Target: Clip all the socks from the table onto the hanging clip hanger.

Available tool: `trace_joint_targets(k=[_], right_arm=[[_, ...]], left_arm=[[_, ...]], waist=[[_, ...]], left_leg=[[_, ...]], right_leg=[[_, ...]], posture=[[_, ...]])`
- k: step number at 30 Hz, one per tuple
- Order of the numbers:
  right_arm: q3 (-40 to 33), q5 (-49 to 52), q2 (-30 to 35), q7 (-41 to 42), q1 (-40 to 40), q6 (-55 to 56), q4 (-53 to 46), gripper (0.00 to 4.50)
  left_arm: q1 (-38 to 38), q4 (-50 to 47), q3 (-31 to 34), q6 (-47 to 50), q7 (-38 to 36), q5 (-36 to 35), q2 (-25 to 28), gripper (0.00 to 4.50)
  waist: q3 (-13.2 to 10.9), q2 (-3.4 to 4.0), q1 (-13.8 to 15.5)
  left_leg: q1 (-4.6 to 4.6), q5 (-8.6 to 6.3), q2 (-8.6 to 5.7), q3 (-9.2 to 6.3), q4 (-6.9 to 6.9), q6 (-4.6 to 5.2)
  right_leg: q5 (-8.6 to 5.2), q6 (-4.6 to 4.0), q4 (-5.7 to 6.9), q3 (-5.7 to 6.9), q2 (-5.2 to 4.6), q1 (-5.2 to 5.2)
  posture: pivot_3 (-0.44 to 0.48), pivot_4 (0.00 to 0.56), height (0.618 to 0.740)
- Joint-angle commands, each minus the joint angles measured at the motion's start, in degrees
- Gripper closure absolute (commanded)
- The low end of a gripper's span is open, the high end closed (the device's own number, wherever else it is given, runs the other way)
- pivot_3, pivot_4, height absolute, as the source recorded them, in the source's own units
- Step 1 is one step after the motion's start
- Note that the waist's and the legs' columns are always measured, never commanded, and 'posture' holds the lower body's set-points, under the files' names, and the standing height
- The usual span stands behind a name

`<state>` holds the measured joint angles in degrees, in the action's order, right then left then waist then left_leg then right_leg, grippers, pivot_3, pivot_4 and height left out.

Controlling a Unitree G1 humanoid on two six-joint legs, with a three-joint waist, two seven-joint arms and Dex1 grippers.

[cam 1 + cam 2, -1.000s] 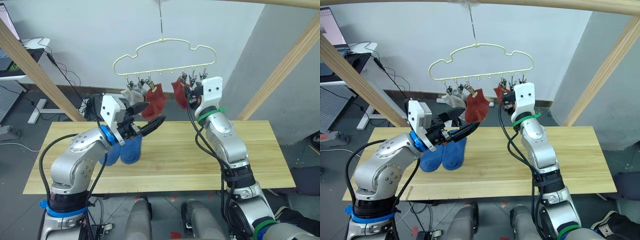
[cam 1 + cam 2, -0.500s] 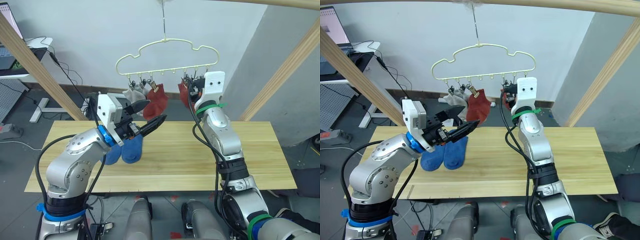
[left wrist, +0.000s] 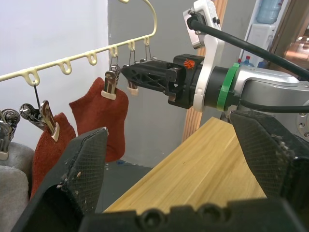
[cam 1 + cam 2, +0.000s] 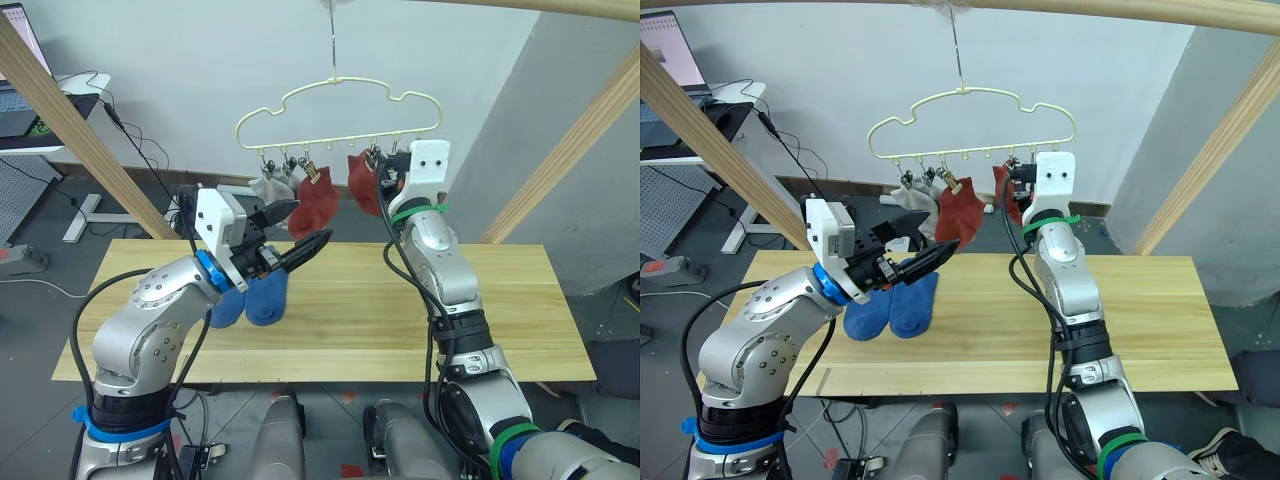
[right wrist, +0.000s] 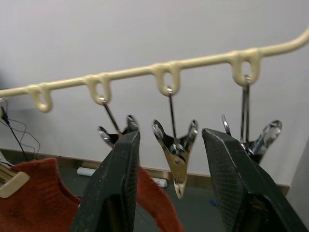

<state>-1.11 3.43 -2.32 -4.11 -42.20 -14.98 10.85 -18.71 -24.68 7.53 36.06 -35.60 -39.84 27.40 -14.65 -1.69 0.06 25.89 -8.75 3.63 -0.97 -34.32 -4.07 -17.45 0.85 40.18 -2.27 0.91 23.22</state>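
A cream clip hanger (image 4: 338,115) hangs above the far edge of the desk (image 4: 500,300), carrying two grey and two rust-red socks (image 4: 318,205). Two blue socks (image 4: 890,306) lie on the desk's left part (side by side). The right end effector (image 5: 170,159), fingers spread, is raised around an empty clip (image 5: 175,145); the left end effector (image 4: 300,230) hovers spread and empty above the blue pair

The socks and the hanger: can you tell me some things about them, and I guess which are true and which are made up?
1. Two blue socks lie on the table. True.
2. The left gripper holds a sock. False: its fingers are open and empty.
3. Two red socks hang from the hanger. True.
4. The right gripper is down by the tabletop. False: it is up at the hanger's clips.
5. Grey socks hang on the hanger. True.
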Motion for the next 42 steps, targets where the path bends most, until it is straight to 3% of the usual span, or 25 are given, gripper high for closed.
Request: trace_joint_targets(k=[1,20,23,25,29,35,42], right_arm=[[-1.2,0.1,-0.2,-1.0,-1.8,1.1,-0.6,2.38],[-3.3,2.3,-3.0,-1.4,-5.1,1.9,3.2,2.38],[-3.1,2.2,-2.9,-1.3,-5.4,2.4,3.6,2.99],[-2.9,2.0,-2.7,-1.1,-5.5,2.8,3.8,3.66],[-2.7,2.0,-2.6,-0.7,-5.4,2.8,3.7,4.41],[-1.7,2.7,0.8,4.0,-5.3,0.1,2.1,4.47],[-0.6,6.4,9.8,16.8,-6.3,-10.9,-0.9,4.47]], left_arm=[[-0.2,-1.5,-0.3,-1.1,0.0,0.3,0.2,0.00],[-0.6,-1.5,-1.0,-0.8,0.6,0.3,-0.3,0.00],[-0.5,-1.7,-1.0,-0.9,0.7,0.4,-0.3,0.00],[-0.5,-1.7,-1.1,-0.9,0.8,0.4,-0.4,0.00],[-0.3,-1.8,-1.4,-1.0,1.0,0.5,-0.5,0.00],[1.2,-0.3,-1.5,-1.7,1.7,2.7,0.3,0.00],[5.3,12.7,-5.3,-7.1,4.3,17.1,3.6,0.00]], waist=[[0.0,0.00,0.0],[0.0,0.00,0.0],[0.0,0.00,0.0],[0.0,0.00,0.0],[0.0,0.00,0.0],[0.0,0.00,0.0],[0.0,0.00,-0.1]], left_leg=[[0.00,0.00,0.00,0.00,0.00,0.00],[-0.02,-0.01,-0.01,-0.02,-0.43,0.01],[-0.02,-0.01,-0.01,-0.04,-0.52,0.02],[-0.04,0.00,-0.01,-0.04,-0.53,0.03],[-0.05,0.01,-0.01,-0.05,-0.53,0.04],[-0.05,0.01,-0.02,-0.04,-0.53,0.04],[-0.10,0.01,0.00,-0.02,-0.51,0.05]], right_leg=[[0.00,0.00,0.01,0.00,0.00,0.00],[0.00,0.00,0.44,0.00,0.00,0.01],[-0.01,0.00,0.57,-0.01,0.00,0.01],[-0.01,0.00,0.62,-0.01,0.01,0.01],[-0.01,0.00,0.64,-0.01,0.01,0.01],[-0.01,0.00,0.63,-0.01,0.01,0.01],[-0.03,-0.01,0.65,-0.03,0.02,0.03]], posture=[[0.112,0.210,0.740],[0.110,0.213,0.740],[0.115,0.214,0.740],[0.115,0.214,0.740],[0.114,0.216,0.740],[0.110,0.219,0.740],[0.087,0.224,0.740]])
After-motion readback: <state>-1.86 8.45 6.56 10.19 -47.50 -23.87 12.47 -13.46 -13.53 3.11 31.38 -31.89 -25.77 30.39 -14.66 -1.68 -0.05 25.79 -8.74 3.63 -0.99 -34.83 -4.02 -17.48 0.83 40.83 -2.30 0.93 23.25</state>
